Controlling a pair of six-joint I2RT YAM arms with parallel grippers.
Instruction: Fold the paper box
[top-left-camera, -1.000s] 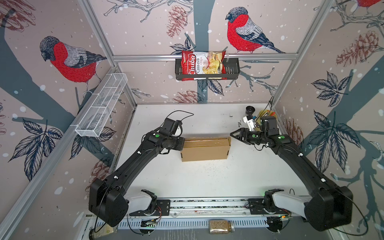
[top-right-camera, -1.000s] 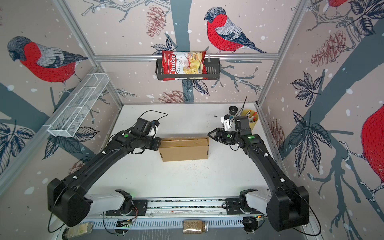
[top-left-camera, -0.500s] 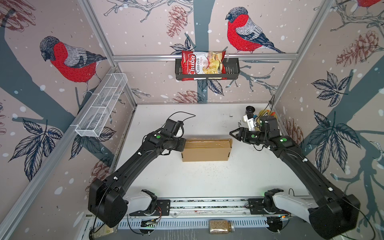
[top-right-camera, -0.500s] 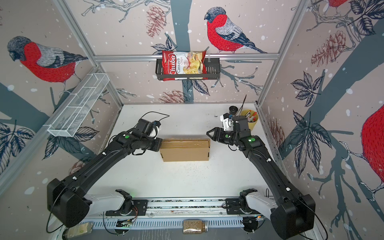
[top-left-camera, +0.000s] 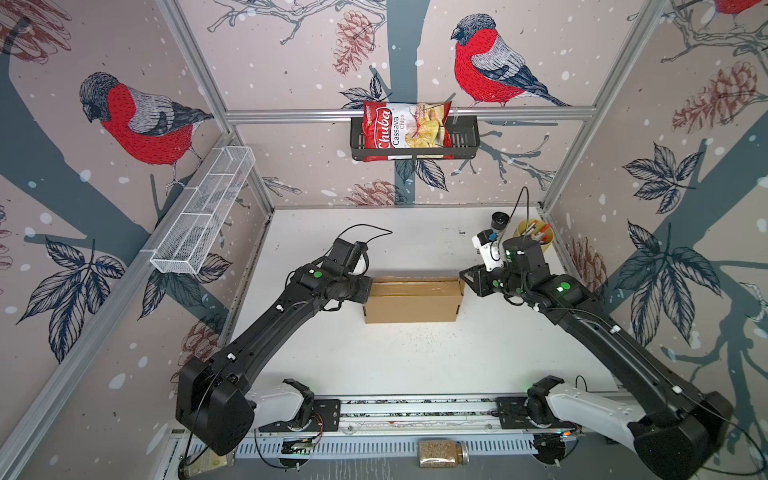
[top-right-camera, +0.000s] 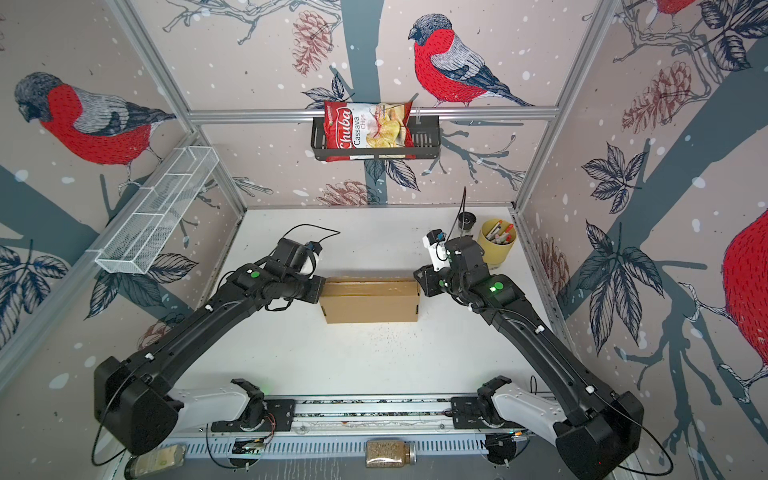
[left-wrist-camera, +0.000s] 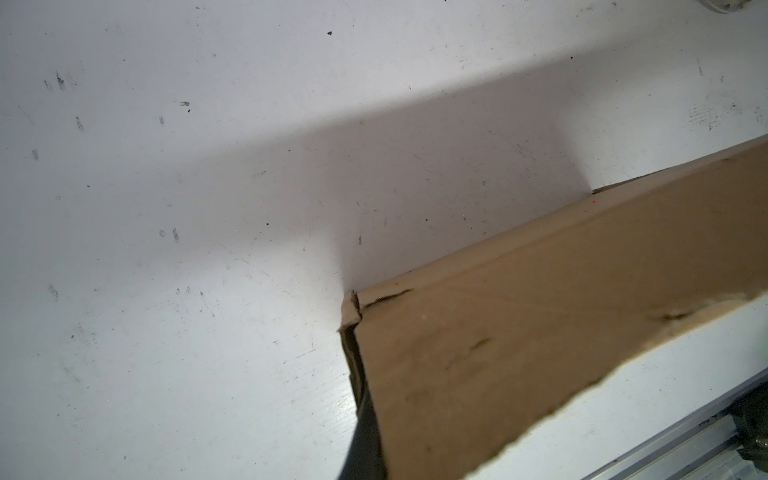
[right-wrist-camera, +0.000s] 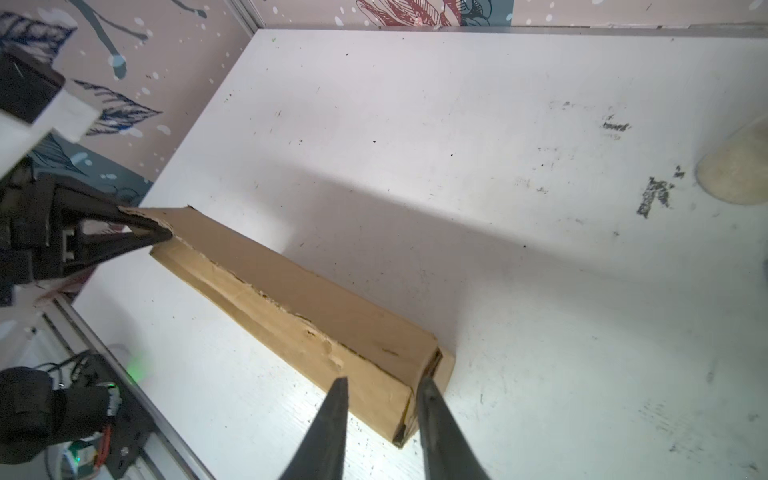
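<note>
The left end effector (top-left-camera: 368, 289) is clenched on the left end of the paper box (top-left-camera: 411, 305). In the right wrist view its dark fingers (right-wrist-camera: 141, 226) pinch the ragged cardboard edge at that far end. The right end effector (right-wrist-camera: 382, 380) has its two fingers apart over the box's other end, one tip above the top panel and one at the end wall. Whether they press on the card cannot be told.

The box lies closed, long and low in the middle of the white worktop (top-left-camera: 415, 374), with its long side running left to right between the two arms. Its top seam is rough and torn in places. Fine dark specks (top-left-camera: 415, 336) are scattered on the worktop just in front of it.

A yellow cup (top-left-camera: 536, 239) holding pens stands in the far right corner, close behind the right arm's wrist, and a small black round thing (top-left-camera: 498, 220) sits beside it. Both are well apart from the box.

On the back wall a black basket (top-left-camera: 467, 143) holds a red bag of cassava chips (top-left-camera: 405, 131). A white wire rack (top-left-camera: 203, 220) hangs on the left wall. A jar of grains (top-left-camera: 442, 454) lies in front of the arms' base rail (top-left-camera: 415, 409).
</note>
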